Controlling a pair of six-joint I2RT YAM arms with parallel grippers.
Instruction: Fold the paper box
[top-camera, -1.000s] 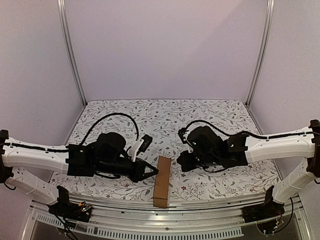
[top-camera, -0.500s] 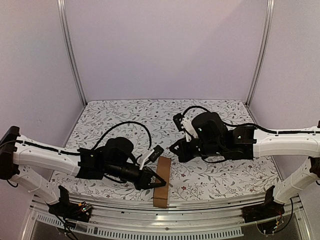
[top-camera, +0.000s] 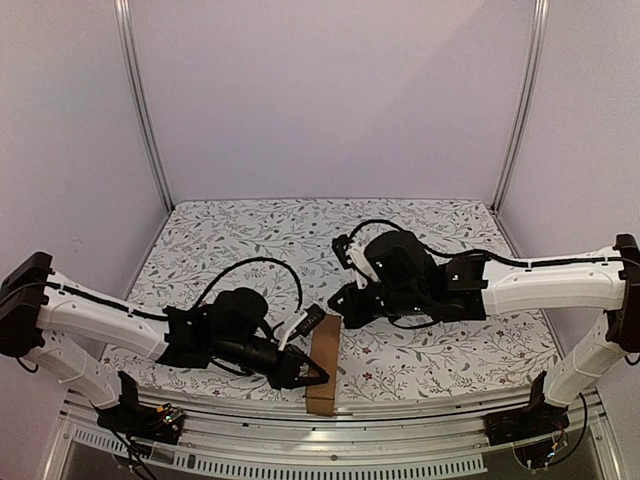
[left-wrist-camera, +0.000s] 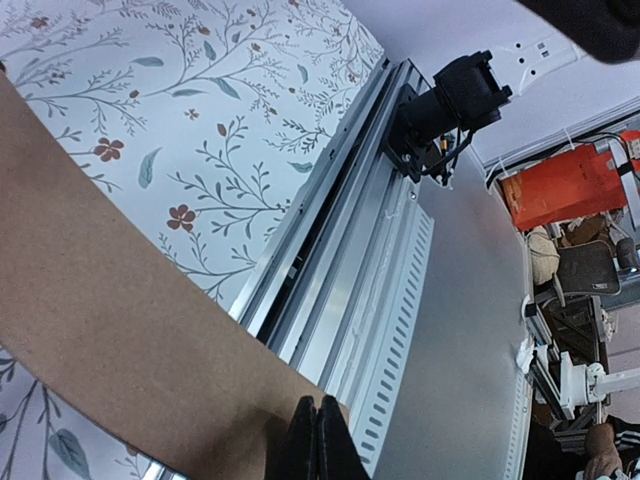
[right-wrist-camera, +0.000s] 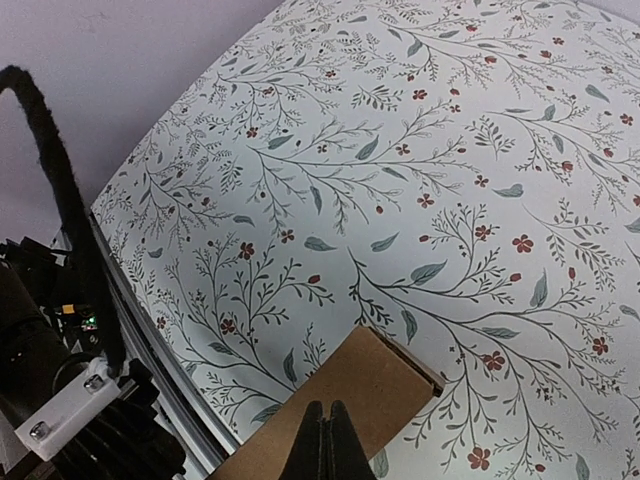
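Centrally, at the near edge of a floral surface (top-camera: 420, 230) lies an oblong brown paper box (top-camera: 327, 350). The left pincer (top-camera: 318, 378), fingers together, is over its near end; the right pincer (top-camera: 335, 312), also together, is at its far end.

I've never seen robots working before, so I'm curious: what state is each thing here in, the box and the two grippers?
paper box: formed into an oblong carton, lying flat, near end overhanging the edge of the table.
left gripper: shut, holding nothing, tips at the box's near end.
right gripper: shut, holding nothing, tips at the box's far end.
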